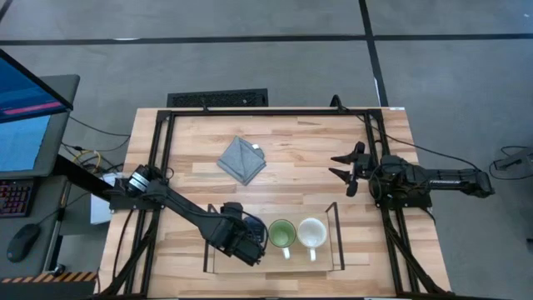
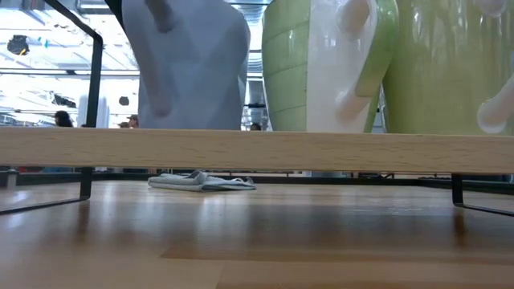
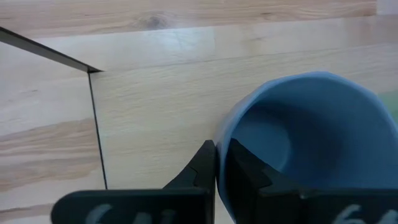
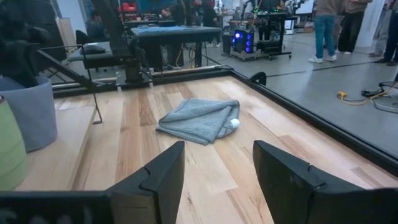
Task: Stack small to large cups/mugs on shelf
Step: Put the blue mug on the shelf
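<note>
High view shows the surface [image 1: 283,158] carrying the shelf [image 1: 333,250] along its near edge, and all three mugs sit on that shelf in a row. From the shelf's left end runs the blue-grey mug [image 3: 305,143], then the green mug [image 1: 281,233] at the middle, then the cream-white mug [image 1: 312,232], each just beside its neighbour. The left end effector [image 3: 216,163] is pressed together on the blue-grey mug's rim, one finger inside and one outside, so that mug looks placed but not yet let go. Judging from this, the row is nearly complete; what remains is a release and a lift clear. Whether the sizes ascend properly I cannot tell.

Room is tight on the shelf: the wire frame end stands near the blue-grey mug on one side, the green mug on the other, so straight up seems the safest exit. Beyond the shelf, the grey cloth [image 1: 241,160] lies well apart, and the right end effector [image 1: 346,172] waits spread and empty near the surface's right edge.
</note>
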Robot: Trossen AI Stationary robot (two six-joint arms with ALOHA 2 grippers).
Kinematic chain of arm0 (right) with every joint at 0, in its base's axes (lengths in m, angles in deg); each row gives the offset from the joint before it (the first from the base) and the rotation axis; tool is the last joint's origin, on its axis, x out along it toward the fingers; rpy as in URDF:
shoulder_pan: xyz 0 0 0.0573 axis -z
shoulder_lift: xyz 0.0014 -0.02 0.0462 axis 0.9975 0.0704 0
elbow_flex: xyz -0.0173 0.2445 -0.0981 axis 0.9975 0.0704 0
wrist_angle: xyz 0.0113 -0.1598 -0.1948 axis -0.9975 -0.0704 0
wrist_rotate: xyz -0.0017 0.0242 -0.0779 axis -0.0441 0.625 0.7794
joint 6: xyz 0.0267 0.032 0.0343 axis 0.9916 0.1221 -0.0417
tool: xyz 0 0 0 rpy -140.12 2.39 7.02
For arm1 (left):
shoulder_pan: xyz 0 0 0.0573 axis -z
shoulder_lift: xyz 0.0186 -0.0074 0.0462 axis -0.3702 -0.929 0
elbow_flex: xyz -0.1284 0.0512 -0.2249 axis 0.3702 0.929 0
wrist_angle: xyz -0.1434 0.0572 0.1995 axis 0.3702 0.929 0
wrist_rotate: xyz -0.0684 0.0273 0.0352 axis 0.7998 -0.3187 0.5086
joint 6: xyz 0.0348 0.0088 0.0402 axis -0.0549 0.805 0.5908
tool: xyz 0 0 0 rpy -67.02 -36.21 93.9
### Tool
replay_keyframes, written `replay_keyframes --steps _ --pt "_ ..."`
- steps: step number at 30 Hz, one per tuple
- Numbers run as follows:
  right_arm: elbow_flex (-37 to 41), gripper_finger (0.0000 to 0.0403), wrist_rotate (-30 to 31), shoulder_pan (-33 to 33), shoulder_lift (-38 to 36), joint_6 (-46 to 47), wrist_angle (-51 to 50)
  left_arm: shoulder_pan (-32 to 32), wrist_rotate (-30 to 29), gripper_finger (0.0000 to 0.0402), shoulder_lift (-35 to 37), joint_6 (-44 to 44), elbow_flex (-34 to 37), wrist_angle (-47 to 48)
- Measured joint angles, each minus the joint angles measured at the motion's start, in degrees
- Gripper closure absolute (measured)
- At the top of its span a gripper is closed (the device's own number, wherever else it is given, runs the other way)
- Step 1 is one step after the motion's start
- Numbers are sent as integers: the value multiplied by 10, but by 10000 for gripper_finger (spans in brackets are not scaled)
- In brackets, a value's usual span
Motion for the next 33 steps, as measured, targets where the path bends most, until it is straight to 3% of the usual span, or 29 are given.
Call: replay_keyframes --steps 25,33 --pt "0 191 -8 0 0 -9 -2 -2 -10 397 -2 -6 2 -19" --pt "0 191 -8 0 0 -9 -2 -2 -5 381 -2 -7 2 -20"
